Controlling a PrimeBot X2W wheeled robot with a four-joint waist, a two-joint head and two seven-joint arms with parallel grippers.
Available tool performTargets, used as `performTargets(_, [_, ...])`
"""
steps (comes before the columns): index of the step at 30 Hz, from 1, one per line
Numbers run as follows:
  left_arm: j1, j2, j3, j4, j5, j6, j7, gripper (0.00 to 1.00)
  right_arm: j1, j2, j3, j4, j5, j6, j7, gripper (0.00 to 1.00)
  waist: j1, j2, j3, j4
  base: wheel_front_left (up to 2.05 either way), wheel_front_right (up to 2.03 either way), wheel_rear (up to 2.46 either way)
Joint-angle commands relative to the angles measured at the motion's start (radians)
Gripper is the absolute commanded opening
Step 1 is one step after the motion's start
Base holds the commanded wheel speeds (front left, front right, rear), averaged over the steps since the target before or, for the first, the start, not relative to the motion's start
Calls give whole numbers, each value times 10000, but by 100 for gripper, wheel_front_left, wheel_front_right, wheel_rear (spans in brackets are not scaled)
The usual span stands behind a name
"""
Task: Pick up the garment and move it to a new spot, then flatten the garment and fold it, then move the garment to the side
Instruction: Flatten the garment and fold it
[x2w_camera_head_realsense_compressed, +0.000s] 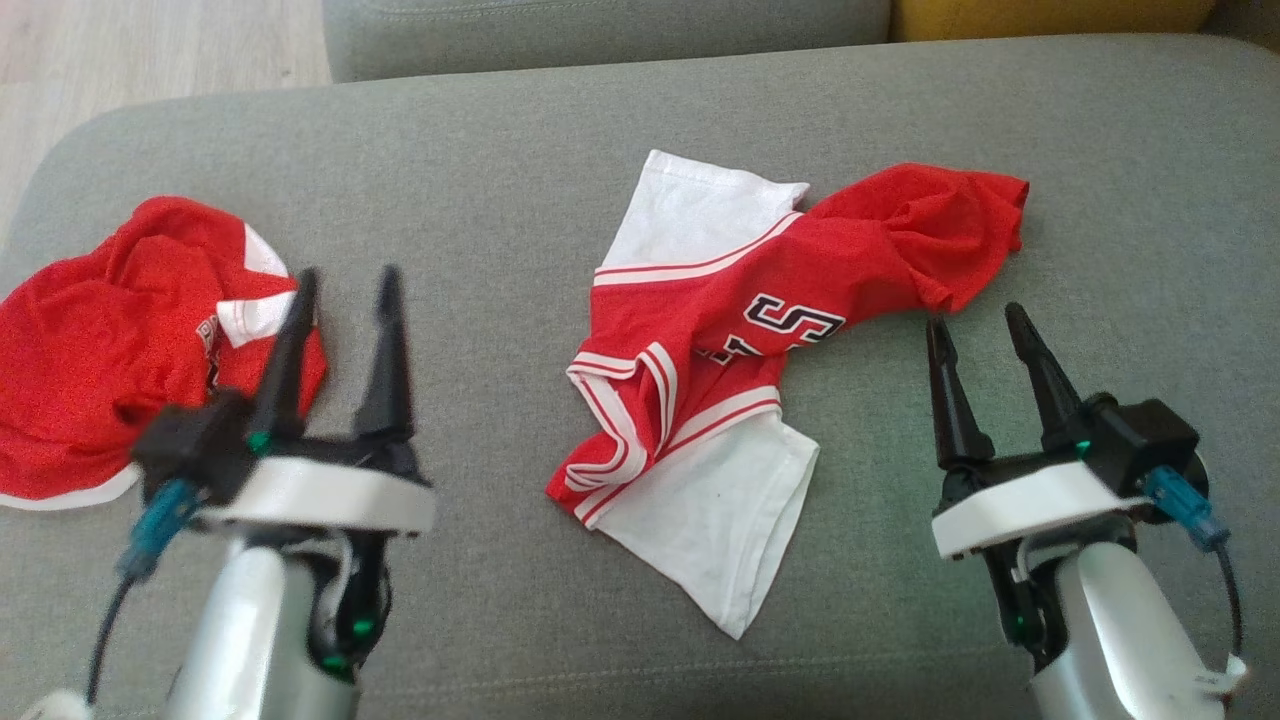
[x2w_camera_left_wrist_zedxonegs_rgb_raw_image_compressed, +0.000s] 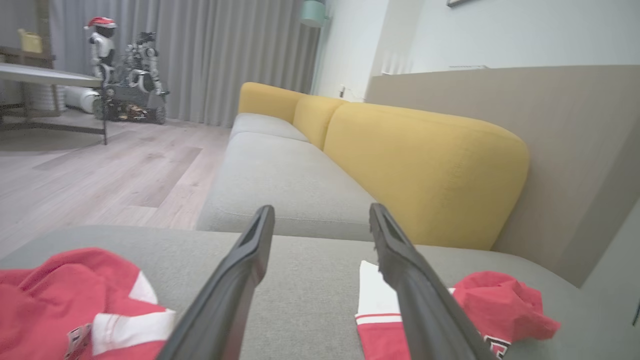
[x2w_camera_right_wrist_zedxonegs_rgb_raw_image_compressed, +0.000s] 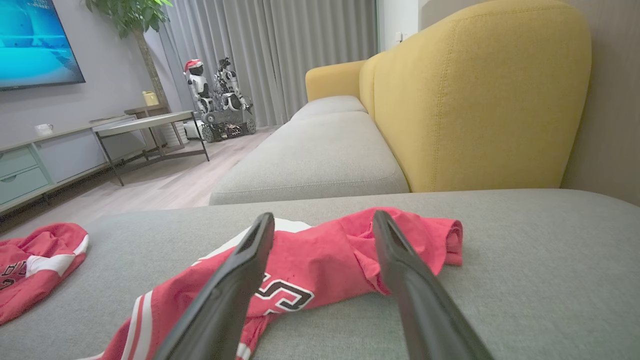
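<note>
Both sets of jaws are released and empty above the front of the grey sofa seat (x2w_camera_head_realsense_compressed: 500, 200): left gripper (x2w_camera_head_realsense_compressed: 348, 275) by a crumpled second red garment (x2w_camera_head_realsense_compressed: 100, 340), right gripper (x2w_camera_head_realsense_compressed: 975, 318) just short of the garment (x2w_camera_head_realsense_compressed: 700, 330), which lies bunched mid-seat with its white panels showing. Flattening looks like the step in hand: pinch a single layer at opposite edges and pull apart low and slow, since soft fabric will likely drag on the cushion. Beyond are the yellow backrest (x2w_camera_left_wrist_zedxonegs_rgb_raw_image_compressed: 425, 165), pale wood floor (x2w_camera_left_wrist_zedxonegs_rgb_raw_image_compressed: 100, 175), grey curtains (x2w_camera_right_wrist_zedxonegs_rgb_raw_image_compressed: 280, 50) and a small parked robot (x2w_camera_right_wrist_zedxonegs_rgb_raw_image_compressed: 215, 95).
</note>
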Motion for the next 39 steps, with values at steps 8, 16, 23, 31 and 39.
performTargets(8, [650, -205, 1036, -437, -340, -409, -76, 100, -63, -12, 102, -341, -108, 75, -138, 100, 0, 0, 60, -10, 0, 0, 0])
performTargets(16, [412, -210, 759, -473, -509, -331, -76, 100, -503, -193, -196, -366, -387, 75, 43, 100, 0, 0, 598, 173, 0, 0, 0])
performTargets(23, [102, -211, 513, -294, -568, -416, -76, 100, -1450, -625, -441, 607, -861, 75, 492, 100, 0, 0, 1232, 521, 0, 0, 0])
performTargets(31, [-215, -211, 205, -149, -664, -432, -76, 100, -2511, -1164, -445, 2479, -970, 75, 820, 100, 0, 0, 1759, 1005, 0, 0, 0])
performTargets(39, [-311, -211, 156, -80, -690, -391, -76, 100, -3415, -1379, -403, 3434, -923, 75, 114, 0, 0, 0, 1892, 1133, 0, 0, 0])
